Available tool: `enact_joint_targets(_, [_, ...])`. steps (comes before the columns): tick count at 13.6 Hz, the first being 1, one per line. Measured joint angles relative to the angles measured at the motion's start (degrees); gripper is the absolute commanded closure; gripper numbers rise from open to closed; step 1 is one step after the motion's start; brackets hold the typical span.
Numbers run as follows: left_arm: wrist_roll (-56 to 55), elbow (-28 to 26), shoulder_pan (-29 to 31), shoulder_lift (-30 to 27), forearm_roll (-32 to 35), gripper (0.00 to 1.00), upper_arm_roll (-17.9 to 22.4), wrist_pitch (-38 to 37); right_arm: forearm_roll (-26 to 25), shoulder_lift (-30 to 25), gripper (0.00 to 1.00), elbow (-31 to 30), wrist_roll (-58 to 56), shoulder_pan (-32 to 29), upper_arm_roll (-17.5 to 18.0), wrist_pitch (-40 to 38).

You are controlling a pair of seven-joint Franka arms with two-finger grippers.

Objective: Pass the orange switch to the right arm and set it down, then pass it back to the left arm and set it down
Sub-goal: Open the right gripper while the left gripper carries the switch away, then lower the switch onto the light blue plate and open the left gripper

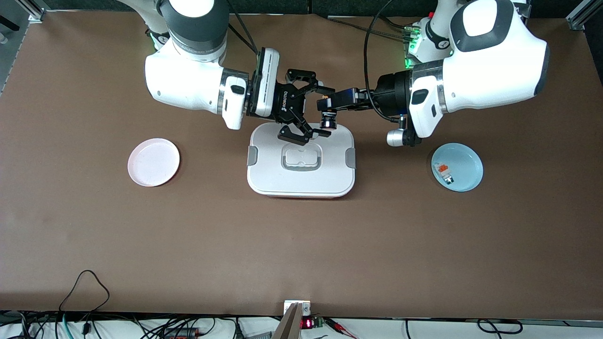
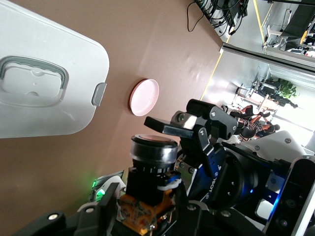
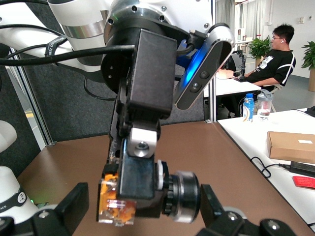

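The orange switch (image 1: 328,123), a black cylinder with a tan-orange rear part, hangs in the air over the edge of the white box (image 1: 273,174) that lies farthest from the front camera. My left gripper (image 1: 328,112) is shut on the switch's black body (image 2: 147,169). My right gripper (image 1: 323,111) is open, and its fingers (image 3: 74,206) stand on either side of the switch (image 3: 147,194), one by the round face and one by the rear part. Small gaps show on both sides.
A pink plate (image 1: 153,162) lies toward the right arm's end of the table. A blue plate (image 1: 468,165) toward the left arm's end holds a small white block with orange tabs (image 1: 443,172). The box (image 2: 49,108) and the pink plate (image 2: 144,97) also show in the left wrist view.
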Motion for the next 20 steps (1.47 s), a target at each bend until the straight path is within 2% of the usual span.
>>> enact_joint_targets(4, [-0.2, 0.0, 0.3, 0.0, 0.0, 0.73, 0.4, 0.0, -0.5, 0.1, 0.00, -1.0, -0.1, -0.3, -0.8, 0.4])
enact_joint_targets(7, [-0.4, -0.2, 1.4, 0.1, 0.3, 0.75, 0.9, 0.0, -7.2, 0.1, 0.00, -1.4, -0.2, -2.3, -2.6, 0.4])
enact_joint_targets(9, [-1.1, -0.6, 4.2, 0.4, 3.0, 0.75, 1.1, -0.4, -11.2, 0.1, 0.00, -1.4, -0.2, -5.0, -3.1, -0.6])
enact_joint_targets(12, [-3.7, -1.5, 11.0, 1.1, 12.5, 0.76, 1.3, -6.3, -13.0, 0.1, 0.00, -3.0, -0.2, -8.4, -3.5, -3.7])
enact_joint_targets(15, [-7.1, -2.1, 17.9, 2.6, 27.4, 0.77, 1.5, -12.8, -15.4, 0.0, 0.00, -6.5, 0.3, -10.6, -3.5, -6.9])
enact_joint_targets(18, [-14.7, -2.2, 22.9, 4.2, 42.3, 0.78, 1.6, -18.1, -27.3, -1.1, 0.00, -7.8, 8.8, -13.7, -3.5, -14.7])
enact_joint_targets(20, [-21.4, -2.3, 24.9, 5.7, 47.8, 0.81, 1.6, -18.7, -37.4, -2.9, 0.00, -7.8, 18.6, -15.5, -3.5, -19.3])
